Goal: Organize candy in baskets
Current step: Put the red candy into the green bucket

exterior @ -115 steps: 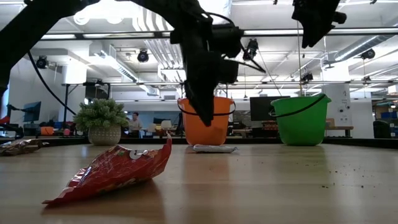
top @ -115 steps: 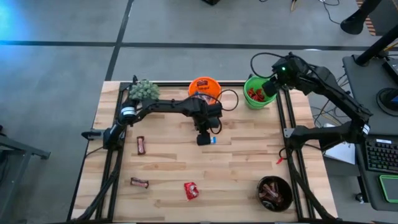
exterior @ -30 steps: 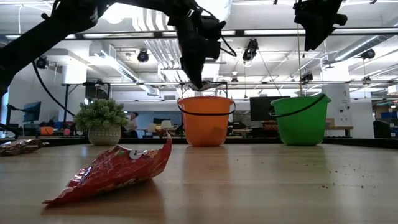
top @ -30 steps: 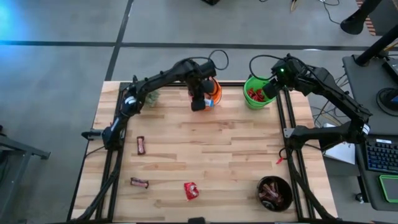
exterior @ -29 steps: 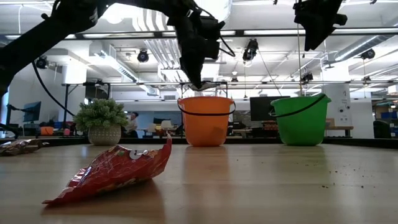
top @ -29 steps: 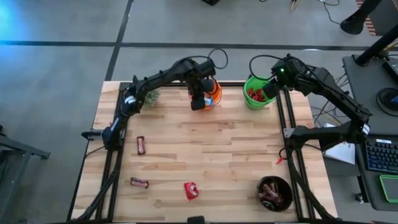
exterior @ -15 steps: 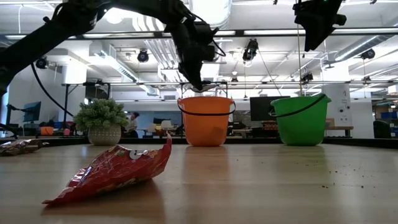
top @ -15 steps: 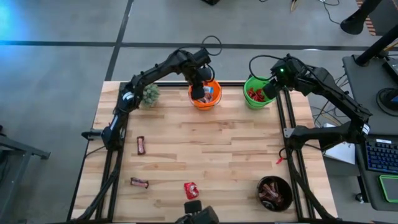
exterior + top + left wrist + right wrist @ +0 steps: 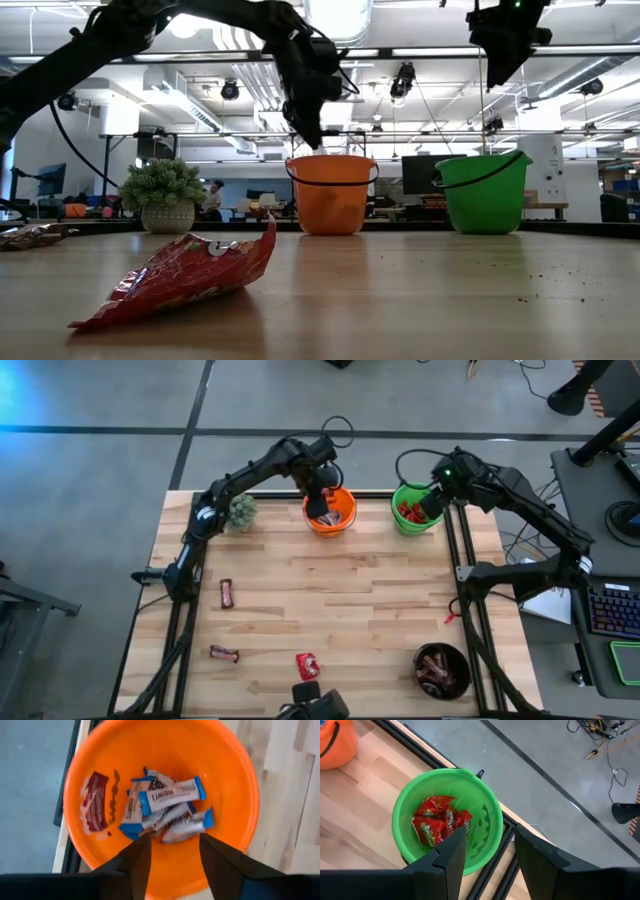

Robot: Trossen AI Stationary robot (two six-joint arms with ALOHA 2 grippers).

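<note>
Left claw poised directly above the orange pail, fingers spread apart and gripping nothing. Beneath it, heaped on the pail's floor, blue-and-white candy bars, one lying across the top of the pile, with a single red wrapper off to one side against the pail wall. Right claw hanging over the green pail, also spread and empty, red candy packets bunched in the bottom below it. Both pails at the table's far edge, side by side but apart, with a small fuzzy plant on the orange pail's other side, away from the green one. Well away from both claws, toward the near edge: a dark brown bar, a second brown candy, and a red packet loose on the wood. Black bowl holding brown candies at the near corner on the right arm's side.
</note>
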